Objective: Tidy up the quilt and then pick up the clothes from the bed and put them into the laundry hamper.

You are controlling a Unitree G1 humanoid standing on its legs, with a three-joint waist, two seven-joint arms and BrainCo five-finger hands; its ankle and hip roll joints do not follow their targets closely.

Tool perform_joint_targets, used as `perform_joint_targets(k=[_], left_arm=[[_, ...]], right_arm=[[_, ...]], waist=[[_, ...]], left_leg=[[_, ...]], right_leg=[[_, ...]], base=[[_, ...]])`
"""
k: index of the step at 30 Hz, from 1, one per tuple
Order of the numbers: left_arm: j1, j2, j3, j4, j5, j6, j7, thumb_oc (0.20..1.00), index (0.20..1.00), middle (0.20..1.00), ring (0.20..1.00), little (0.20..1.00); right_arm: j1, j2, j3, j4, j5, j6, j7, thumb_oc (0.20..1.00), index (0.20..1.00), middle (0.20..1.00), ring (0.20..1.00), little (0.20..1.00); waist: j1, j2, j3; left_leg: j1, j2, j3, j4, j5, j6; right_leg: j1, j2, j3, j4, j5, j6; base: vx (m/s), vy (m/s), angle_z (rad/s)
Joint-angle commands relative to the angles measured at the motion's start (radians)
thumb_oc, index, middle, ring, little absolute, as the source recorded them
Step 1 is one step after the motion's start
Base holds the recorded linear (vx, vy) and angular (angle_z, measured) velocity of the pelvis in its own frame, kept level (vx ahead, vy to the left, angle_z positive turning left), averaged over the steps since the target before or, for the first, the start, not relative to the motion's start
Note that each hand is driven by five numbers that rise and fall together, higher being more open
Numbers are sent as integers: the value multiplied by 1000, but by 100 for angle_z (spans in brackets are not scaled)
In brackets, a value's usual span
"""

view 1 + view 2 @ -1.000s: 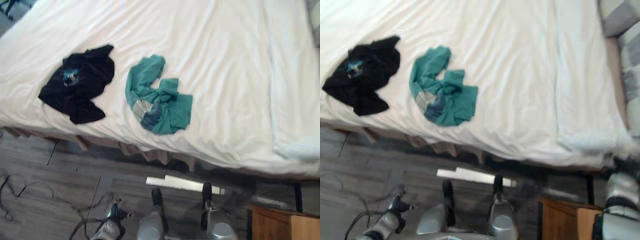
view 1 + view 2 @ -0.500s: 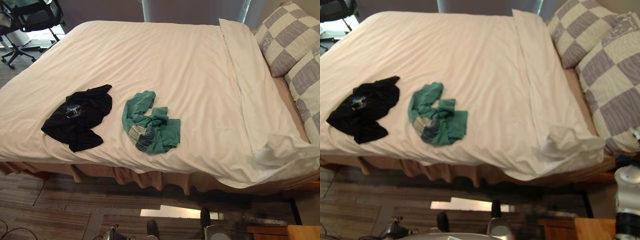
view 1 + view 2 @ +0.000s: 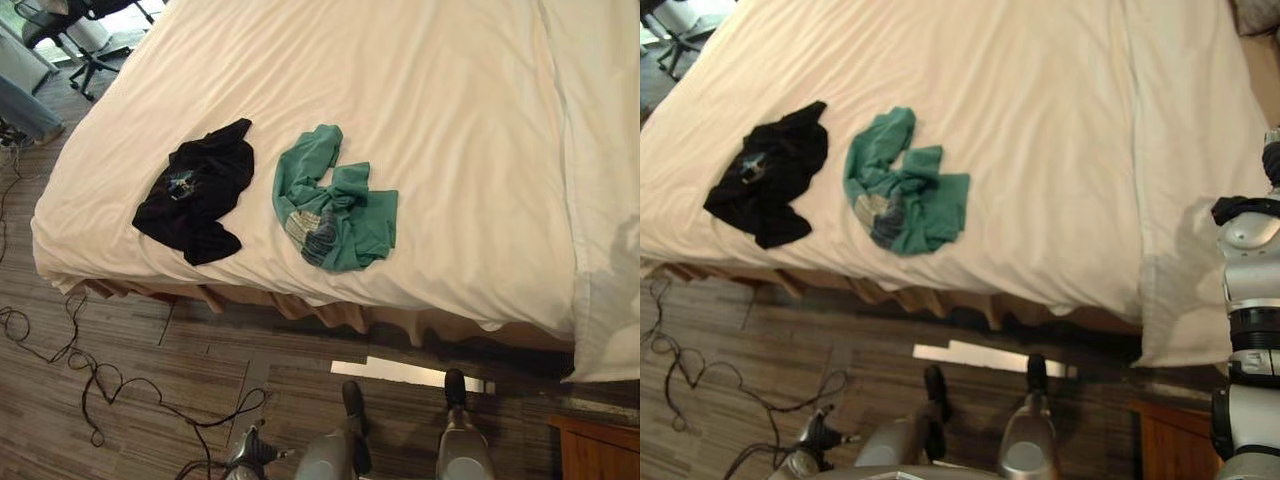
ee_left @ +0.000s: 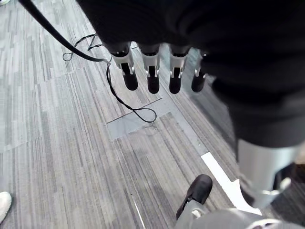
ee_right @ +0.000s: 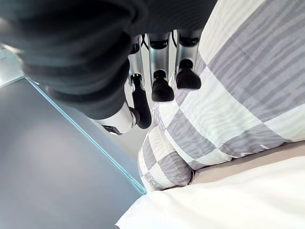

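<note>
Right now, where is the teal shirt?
In the left eye view the teal shirt lies crumpled on the quilt near the bed's front edge, just right of the black shirt, not touching it.

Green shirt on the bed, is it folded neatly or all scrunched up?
Scrunched up. The green shirt lies in a crumpled, twisted heap on the quilt.

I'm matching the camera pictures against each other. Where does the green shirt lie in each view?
Left eye view: green shirt near the middle, by the bed's near edge.
Right eye view: green shirt left of the middle.
Left wrist view: floor, no shirt.
Right wrist view: pillows, no shirt.
Shared landmark: black shirt to its left in both eye views.
</note>
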Motion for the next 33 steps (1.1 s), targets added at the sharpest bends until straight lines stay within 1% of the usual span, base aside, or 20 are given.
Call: perform_joint_targets(k=[1, 4, 5, 7, 8, 11, 12, 15, 16, 20, 21, 23, 24, 26, 27, 29, 30, 31, 32, 33], left_arm=[[-141, 46, 2, 24, -54, -15, 6, 1000, 1000, 1000, 1000, 1000], [-154, 34, 33, 46, -51, 0, 25, 1000, 1000, 1000, 1000, 1000], [-153, 35, 32, 46, -51, 0, 25, 1000, 1000, 1000, 1000, 1000], [-151, 26, 53, 61, -37, 8, 36, 1000, 1000, 1000, 1000, 1000], [-144, 15, 64, 74, -16, 18, 45, 1000, 1000, 1000, 1000, 1000], [-134, 8, 82, 76, -2, 24, 53, 1000, 1000, 1000, 1000, 1000], [-132, 9, 82, 75, -2, 24, 53, 1000, 1000, 1000, 1000, 1000], [-106, 4, 92, 61, 4, 25, 48, 1000, 1000, 1000, 1000, 1000], [-105, 5, 95, 61, 6, 28, 44, 1000, 1000, 1000, 1000, 1000], [-115, 4, 86, 73, 26, 30, 24, 1000, 1000, 1000, 1000, 1000], [-125, 6, 86, 88, 30, 32, 14, 1000, 1000, 1000, 1000, 1000], [-126, 10, 89, 93, 30, 37, 11, 1000, 1000, 1000, 1000, 1000], [-127, 18, 96, 98, 25, 39, 6, 1000, 1000, 1000, 1000, 1000], [-117, 27, 115, 102, 16, 45, 5, 1000, 1000, 1000, 1000, 1000], [-102, 31, 128, 109, 13, 47, 5, 1000, 1000, 1000, 1000, 1000], [-94, 28, 144, 122, 19, 41, 4, 1000, 1000, 1000, 1000, 1000], [-94, 28, 144, 122, 19, 41, 4, 1000, 1000, 1000, 1000, 1000], [-96, 27, 153, 116, 3, 25, 3, 1000, 1000, 1000, 1000, 1000], [-102, 21, 158, 100, -16, 20, 8, 1000, 1000, 1000, 1000, 1000], [-118, 18, 168, 87, -41, 13, 20, 1000, 1000, 1000, 1000, 1000]], right_arm=[[8, 69, -29, 190, 226, 2, 91, 200, 200, 200, 200, 200], [180, 239, -87, 216, 268, -5, 89, 200, 200, 200, 200, 200], [182, 241, -89, 213, 268, -4, 89, 200, 200, 200, 200, 200], [300, 356, -106, 231, 259, -3, 100, 200, 200, 200, 200, 200], [390, 462, -88, 283, 243, 9, 128, 200, 200, 200, 200, 200], [511, 574, -27, 341, 178, 40, 198, 200, 200, 200, 200, 200], [514, 575, -26, 340, 177, 40, 198, 200, 200, 200, 200, 200], [631, 666, 9, 391, 138, 67, 273, 200, 200, 200, 200, 200], [643, 676, 21, 400, 125, 74, 291, 1000, 1000, 1000, 1000, 1000], [651, 690, 59, 442, 78, 93, 341, 1000, 1000, 1000, 1000, 1000], [653, 699, 92, 437, 54, 97, 362, 1000, 1000, 1000, 1000, 1000], [648, 702, 109, 423, 46, 100, 373, 1000, 1000, 1000, 1000, 1000], [641, 707, 128, 408, 36, 93, 381, 1000, 1000, 1000, 1000, 1000], [639, 709, 143, 406, 37, 79, 389, 1000, 1000, 1000, 1000, 1000], [642, 713, 152, 402, 32, 78, 389, 1000, 1000, 1000, 1000, 1000], [639, 712, 173, 406, 15, 78, 396, 1000, 1000, 1000, 1000, 1000], [639, 712, 173, 406, 15, 78, 396, 1000, 1000, 1000, 1000, 1000], [635, 696, 196, 395, -2, 71, 406, 1000, 1000, 1000, 1000, 1000], [627, 682, 210, 396, -12, 74, 412, 1000, 1000, 1000, 1000, 1000], [619, 663, 218, 406, -26, 76, 410, 1000, 1000, 1000, 1000, 1000]], waist=[[21, -22, 96], [9, -22, 101], [10, -23, 99], [-1, -28, 89], [-10, -37, 68], [-22, -66, 26], [-23, -67, 27], [-33, -113, -21], [-35, -124, -30], [-31, -147, -53], [-30, -162, -63], [-29, -168, -64], [-21, -164, -70], [-16, -150, -76], [-7, -150, -83], [7, -159, -91], [6, -159, -91], [12, -163, -74], [25, -168, -57], [28, -167, -36]], left_leg=[[-45, 76, -50, 124, -115, -73], [-38, 82, -51, 134, -131, -68], [-41, 82, -51, 133, -127, -67], [-25, 83, -52, 128, -135, -64], [0, 82, -51, 119, -147, -60], [50, 72, -48, 99, -163, -52], [54, 71, -48, 97, -162, -52], [125, 48, -39, 57, -177, -37], [142, 41, -34, 47, -179, -31], [178, 21, -32, 21, -184, -18], [197, 17, -26, 5, -183, -12], [207, 14, -17, -1, -179, -7], [214, 21, 2, -8, -173, 2], [216, 27, 17, -12, -164, 11], [211, 20, 23, -3, -171, 14], [179, -2, 12, 81, -196, 11], [179, -2, 12, 81, -196, 11], [100, -9, 10, 254, -200, -12], [35, -5, 9, 358, -161, -46], [-42, 18, -11, 439, -111, -105]], right_leg=[[-157, -60, 44, 230, -159, 57], [-152, -58, 38, 246, -174, 54], [-154, -58, 38, 243, -169, 54], [-136, -58, 29, 234, -173, 54], [-103, -61, 17, 216, -171, 55], [-41, -62, -4, 176, -156, 60], [-36, -63, -6, 173, -156, 61], [38, -75, -17, 119, -122, 75], [47, -80, -14, 114, -112, 81], [67, -94, -12, 112, -83, 98], [66, -98, -4, 117, -51, 110], [58, -97, -3, 130, -35, 110], [47, -81, -33, 194, -69, 99], [41, -1, -38, 285, -154, 77], [56, 25, -53, 277, -183, 69], [144, 34, -100, 196, -225, 29], [144, 34, -100, 196, -225, 29], [179, 42, -52, 123, -236, -6], [203, 29, -49, 88, -234, -21], [212, 12, -66, 49, -224, -22]], base=[[-61, -9, -18], [5, -1, 3], [0, 0, 0], [37, 24, 3], [91, 49, 7], [85, 53, 18], [65, 59, 0], [83, 147, 4], [26, 155, 4], [-3, 130, -9], [-57, 117, -1], [-79, 109, -5], [-108, 113, -11], [-103, 110, -23], [-22, 25, -39], [14, -25, -37], [0, 0, 0], [-34, 20, 23], [-110, 104, 36], [-108, 107, 21]])
